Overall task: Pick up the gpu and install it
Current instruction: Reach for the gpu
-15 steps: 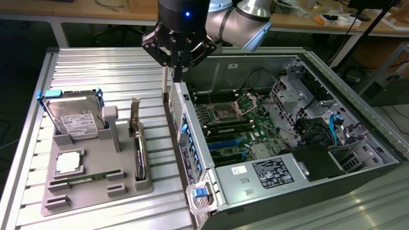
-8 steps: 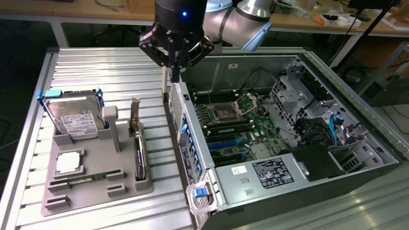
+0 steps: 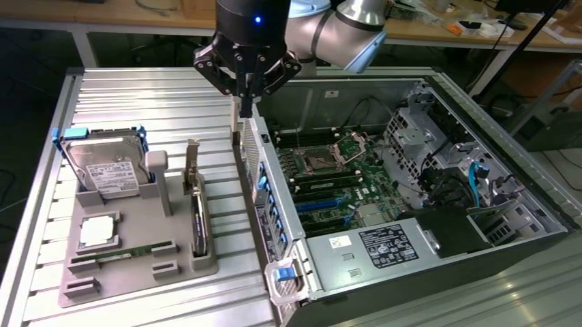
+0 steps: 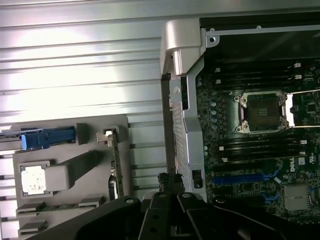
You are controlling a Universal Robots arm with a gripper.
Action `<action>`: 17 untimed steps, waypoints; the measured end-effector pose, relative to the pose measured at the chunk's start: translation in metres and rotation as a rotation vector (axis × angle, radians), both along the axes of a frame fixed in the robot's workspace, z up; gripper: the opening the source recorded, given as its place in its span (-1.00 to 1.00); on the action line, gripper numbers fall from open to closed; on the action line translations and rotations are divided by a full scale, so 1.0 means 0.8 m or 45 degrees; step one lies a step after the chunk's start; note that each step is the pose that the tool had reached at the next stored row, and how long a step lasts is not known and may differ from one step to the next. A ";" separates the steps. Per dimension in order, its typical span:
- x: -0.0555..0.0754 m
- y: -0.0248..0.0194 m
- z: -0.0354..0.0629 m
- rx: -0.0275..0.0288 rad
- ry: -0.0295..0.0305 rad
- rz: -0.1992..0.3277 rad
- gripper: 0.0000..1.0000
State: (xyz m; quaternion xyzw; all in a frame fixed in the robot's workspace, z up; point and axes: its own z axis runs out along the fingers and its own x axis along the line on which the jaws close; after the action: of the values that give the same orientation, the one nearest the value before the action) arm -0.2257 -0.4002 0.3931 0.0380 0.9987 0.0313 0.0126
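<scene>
Pick-up stage, grasp not yet made. Nearest in the exterior view, a grey holder tray is seen on the ribbed metal table, with a narrow memory stick laid flat in its front row and a processor chip seated just behind. The gpu is stood on its long edge in the slot at the tray's side nearest the case, its silver bracket turned toward the far end; it is untouched. A hard drive is propped in the tray's rear cradle. To the exterior view's right, the opened computer case is shown with the motherboard and its blue expansion slots exposed.

Farther back, the gripper is held above the case's side wall, near the gpu's bracket end but well apart from the card. Its fingers are drawn together and nothing is carried between them.

By judgement, a grasp would require the fingers to be parted, aligned across the card's thin upper edge, and lowered squarely over it. Care would be called for near the case wall just beside.
</scene>
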 end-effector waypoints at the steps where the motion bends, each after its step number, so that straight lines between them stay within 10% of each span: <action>1: -0.001 -0.0001 0.000 0.0000 0.0000 0.000 -0.79; 17: -0.014 -0.0015 0.000 0.0000 0.0000 0.000 -0.79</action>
State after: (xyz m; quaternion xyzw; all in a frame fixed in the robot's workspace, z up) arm -0.2370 -0.4015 0.3932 0.0380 0.9987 0.0313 0.0126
